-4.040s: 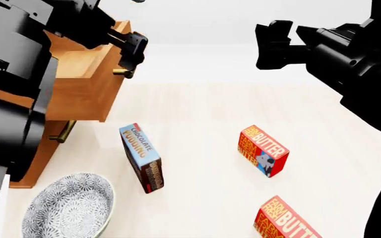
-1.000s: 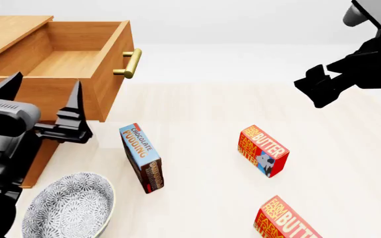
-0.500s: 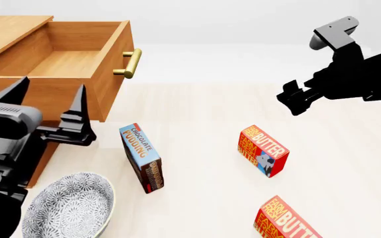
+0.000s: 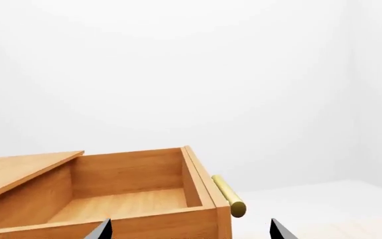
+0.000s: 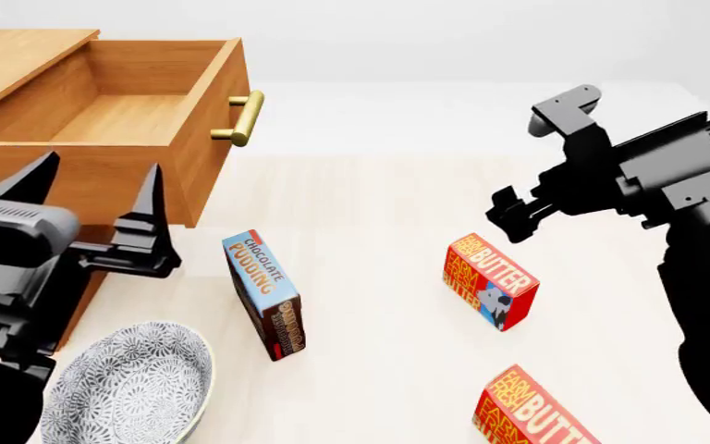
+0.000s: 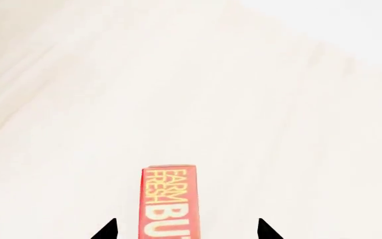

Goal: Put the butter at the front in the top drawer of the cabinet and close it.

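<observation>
Two identical butter cartons lie on the pale floor: the front one (image 5: 534, 412) at the bottom edge of the head view, the farther one (image 5: 491, 282) mid-right. My right gripper (image 5: 513, 215) is open and empty, just above and behind the farther carton. In the right wrist view a butter carton (image 6: 169, 199) lies lengthwise between the spread fingertips of that gripper (image 6: 185, 231). The cabinet (image 5: 10, 55) stands at the left with its top drawer (image 5: 133, 111) pulled open and empty, brass handle (image 5: 244, 118) outward. My left gripper (image 5: 93, 180) is open and empty beside the drawer (image 4: 125, 204).
A blue chocolate pudding box (image 5: 265, 294) stands on edge between the cabinet and the butter cartons. A patterned grey bowl (image 5: 127, 388) sits at the lower left near the cabinet's base. My left arm hides the lower drawers.
My right arm has swung down and to the left, bringing its open gripper close over the farther butter carton. The left gripper has sunk slightly. The cartons and drawer have not moved.
</observation>
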Motion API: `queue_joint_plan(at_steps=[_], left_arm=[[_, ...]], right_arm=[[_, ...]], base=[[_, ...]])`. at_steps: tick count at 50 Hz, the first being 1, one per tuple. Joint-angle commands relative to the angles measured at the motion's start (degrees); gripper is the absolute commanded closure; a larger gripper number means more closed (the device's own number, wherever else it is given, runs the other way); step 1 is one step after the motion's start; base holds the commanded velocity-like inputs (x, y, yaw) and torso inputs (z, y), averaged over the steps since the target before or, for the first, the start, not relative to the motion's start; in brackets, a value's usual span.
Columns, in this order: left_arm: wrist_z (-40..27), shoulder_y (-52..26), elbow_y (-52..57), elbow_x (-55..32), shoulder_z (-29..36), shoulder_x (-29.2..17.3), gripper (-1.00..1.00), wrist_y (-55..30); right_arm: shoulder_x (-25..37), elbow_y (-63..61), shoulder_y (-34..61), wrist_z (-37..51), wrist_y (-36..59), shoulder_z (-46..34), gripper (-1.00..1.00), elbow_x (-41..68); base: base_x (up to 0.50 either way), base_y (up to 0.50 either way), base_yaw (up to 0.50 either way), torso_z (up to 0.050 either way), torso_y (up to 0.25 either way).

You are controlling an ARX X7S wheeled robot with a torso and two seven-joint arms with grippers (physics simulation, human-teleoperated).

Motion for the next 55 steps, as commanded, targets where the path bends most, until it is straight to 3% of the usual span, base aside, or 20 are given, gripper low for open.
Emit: queue_joint_plan(at_steps=[1,26,45,55], left_arm=[[-0.06,0.52,0.04,-0.6,-0.37,-0.05,-1.0,0.38],[-0.12,1.74,0.14,-1.38,-0.14,-0.43,-1.0,1.25],[-0.29,2.63,0.28,-2.27,-0.33,-0.45,-1.0,1.67],[-0.3,3.05,0.13,-2.66,-0.22,-0.38,-1.0,2.2]], right_arm=[[-3.19,4.6,-1.77,-1.97,-1.63,3.5,-1.0,-5.7],[-3.68,4.59,-7.37,-2.82,-1.56,17.11,-1.0,-17.15],[-2.62,3.68,-10.14,-2.41,-1.3,20.22,-1.0,-18.98],[0.68,-6.45,-14.03,-0.94,4.83,21.06,-1.0,-17.78]], base=[[0.0,0.0,0.0,0.0,0.0],[0.0,0.0,0.0,0.0,0.0],[0.0,0.0,0.0,0.0,0.0],[0.0,0.0,0.0,0.0,0.0]])
